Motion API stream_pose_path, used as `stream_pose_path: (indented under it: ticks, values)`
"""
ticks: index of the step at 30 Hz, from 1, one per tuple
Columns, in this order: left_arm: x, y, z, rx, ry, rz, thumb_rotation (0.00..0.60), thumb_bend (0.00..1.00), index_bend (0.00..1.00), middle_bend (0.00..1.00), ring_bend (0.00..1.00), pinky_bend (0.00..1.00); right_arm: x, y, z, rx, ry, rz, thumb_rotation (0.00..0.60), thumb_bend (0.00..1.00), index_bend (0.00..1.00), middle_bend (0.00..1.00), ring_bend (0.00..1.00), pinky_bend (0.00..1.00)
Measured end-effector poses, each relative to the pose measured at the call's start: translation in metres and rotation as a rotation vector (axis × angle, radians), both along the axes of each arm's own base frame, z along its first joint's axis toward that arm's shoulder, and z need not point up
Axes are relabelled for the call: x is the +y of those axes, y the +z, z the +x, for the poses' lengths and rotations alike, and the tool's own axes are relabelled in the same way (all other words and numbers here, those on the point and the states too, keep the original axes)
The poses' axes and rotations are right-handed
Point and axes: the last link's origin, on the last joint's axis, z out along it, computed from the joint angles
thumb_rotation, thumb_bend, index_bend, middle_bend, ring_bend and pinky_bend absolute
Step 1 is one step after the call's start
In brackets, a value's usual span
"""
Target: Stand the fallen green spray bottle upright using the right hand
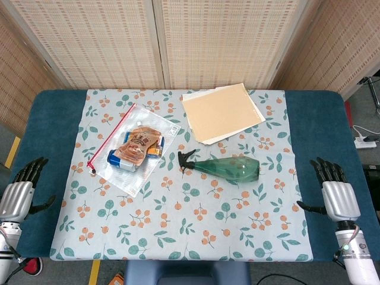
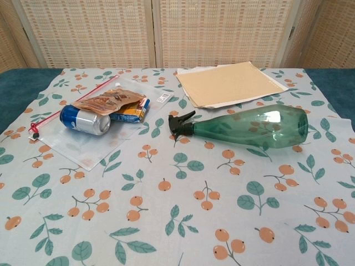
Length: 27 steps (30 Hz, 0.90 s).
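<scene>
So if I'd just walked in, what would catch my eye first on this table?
Probably the green spray bottle lying on its side mid-table, black nozzle pointing left. To its left, a clear zip bag holds a blue can and snack packets. Both robot hands, left and right, rest open at the table's edges.

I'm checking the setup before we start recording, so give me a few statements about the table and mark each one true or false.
1. The green spray bottle lies on its side. True.
2. The bottle's black nozzle points toward the robot's right. False: it points toward the robot's left, toward the zip bag.
3. The right hand grips the bottle. False: it holds nothing and sits at the table's edge, well apart from the bottle.
4. A blue can lies inside the zip bag. True.
5. The tan folder lies on top of the bottle. False: it lies flat behind the bottle, apart from it.
6. The left hand holds nothing. True.
</scene>
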Motion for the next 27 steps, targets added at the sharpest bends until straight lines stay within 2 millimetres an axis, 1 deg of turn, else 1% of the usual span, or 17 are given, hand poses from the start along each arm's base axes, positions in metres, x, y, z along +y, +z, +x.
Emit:
stream_pose_path:
  ticks: [1,3,5,8,11,13,15,19,21,23,26,27]
  values:
    - [0.000,0.000,0.000,0.002,0.001,-0.002,0.600,0.26,0.00,0.00,0.00,0.11,-0.002,0.001,0.002,-0.010,0.008,-0.007,0.600,0.00,0.01,0.00,0.00,0.01]
    - [0.000,0.000,-0.001,0.001,0.005,-0.006,0.600,0.26,0.00,0.00,0.00,0.11,-0.010,0.003,0.012,-0.023,0.037,-0.021,0.600,0.00,0.04,0.05,0.00,0.05]
    - [0.000,0.001,-0.002,-0.005,0.008,-0.003,0.600,0.26,0.00,0.00,0.00,0.11,-0.018,0.005,0.021,-0.011,0.064,-0.033,0.600,0.00,0.09,0.14,0.04,0.13]
    - [-0.002,0.003,-0.003,-0.012,0.013,0.002,0.600,0.26,0.00,0.00,0.00,0.11,-0.036,0.007,0.039,0.031,0.096,-0.041,0.600,0.00,0.18,0.23,0.10,0.17]
    - [-0.003,0.003,-0.002,-0.009,0.007,0.001,0.600,0.26,0.00,0.00,0.00,0.11,-0.058,0.005,0.059,0.105,0.111,-0.015,0.600,0.00,0.26,0.25,0.14,0.24]
    - [-0.004,0.002,-0.001,-0.004,0.003,-0.005,0.600,0.26,0.00,0.00,0.00,0.11,-0.070,0.002,0.073,0.165,0.125,0.008,0.600,0.00,0.28,0.25,0.15,0.27]
    - [-0.003,0.002,-0.002,-0.004,0.007,-0.009,0.600,0.26,0.00,0.00,0.00,0.11,-0.085,-0.004,0.092,0.237,0.149,0.037,0.600,0.00,0.31,0.26,0.16,0.28]
    - [-0.003,0.002,-0.003,-0.012,0.013,-0.012,0.600,0.26,0.00,0.00,0.00,0.11,-0.110,-0.023,0.137,0.349,0.215,0.083,0.600,0.00,0.33,0.28,0.18,0.28]
    - [-0.004,0.003,-0.003,-0.017,0.011,-0.011,0.600,0.26,0.00,0.00,0.00,0.11,-0.120,-0.038,0.164,0.384,0.247,0.113,0.600,0.00,0.33,0.29,0.19,0.28]
    - [-0.004,0.003,-0.003,-0.022,0.010,-0.010,0.600,0.26,0.00,0.00,0.00,0.11,-0.125,-0.056,0.187,0.415,0.268,0.147,0.600,0.00,0.33,0.29,0.19,0.26]
    - [-0.004,0.003,-0.002,-0.025,0.007,-0.016,0.600,0.26,0.00,0.00,0.00,0.11,-0.126,-0.080,0.210,0.491,0.283,0.181,0.600,0.00,0.31,0.29,0.18,0.19]
    - [-0.004,0.003,-0.002,-0.024,0.006,-0.019,0.600,0.26,0.00,0.00,0.00,0.11,-0.125,-0.087,0.214,0.522,0.286,0.186,0.600,0.00,0.30,0.29,0.17,0.16]
